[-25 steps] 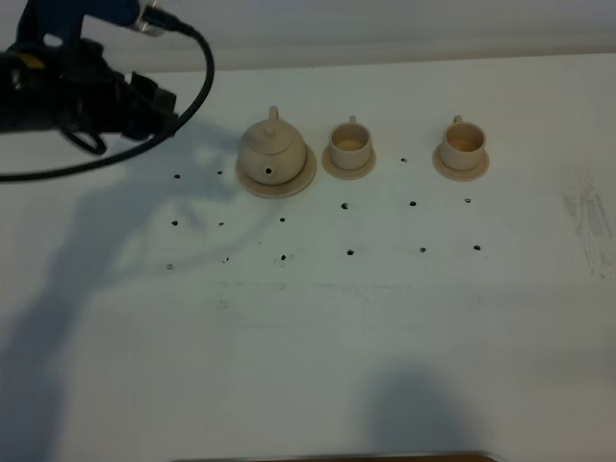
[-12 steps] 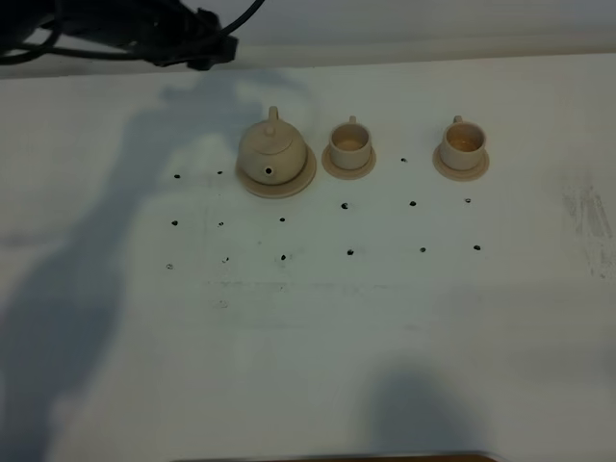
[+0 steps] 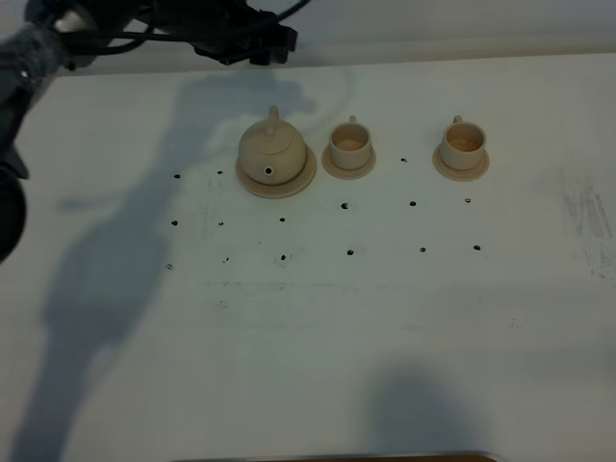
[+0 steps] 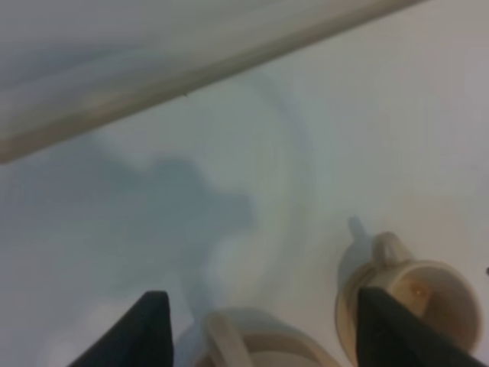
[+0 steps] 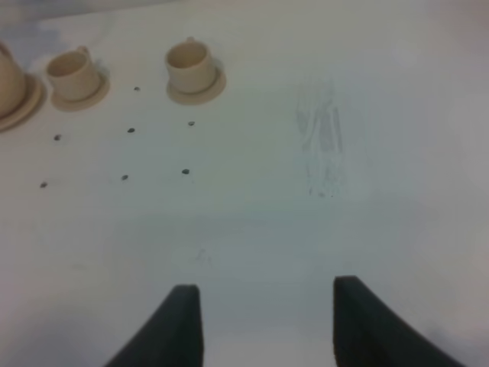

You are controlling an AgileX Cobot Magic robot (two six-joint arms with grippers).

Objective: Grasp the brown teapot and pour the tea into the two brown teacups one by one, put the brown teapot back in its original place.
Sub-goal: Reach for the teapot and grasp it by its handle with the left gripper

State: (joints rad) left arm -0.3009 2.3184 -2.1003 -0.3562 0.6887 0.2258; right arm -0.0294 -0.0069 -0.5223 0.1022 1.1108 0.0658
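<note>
Nearest, the right fingers hang spread apart and empty above a bare part of the surface, well apart from the tea set; I judge that this arm waits aside so as not to disturb the other one; further on, rows of small black dots lie on the surface, perhaps marks for placing, though I cannot be sure; behind them the set stands in one line: the teapot is upright in the middle of its wide saucer, its spout toward the near side and its handle toward the far side; just beside it is the first cup, and well apart from that the second cup, each on its own small saucer; such a line probably lets the pot pass from cup to cup in one direction. Farthest, the left fingers are open and hold nothing; they hover above and behind the teapot, and in the left wrist view the handle shows between them; this suits a grasp of the handle from the far side; nothing is grasped yet, so pouring is not begun; I think the next move calls for a careful descent, with the handle centred.
</note>
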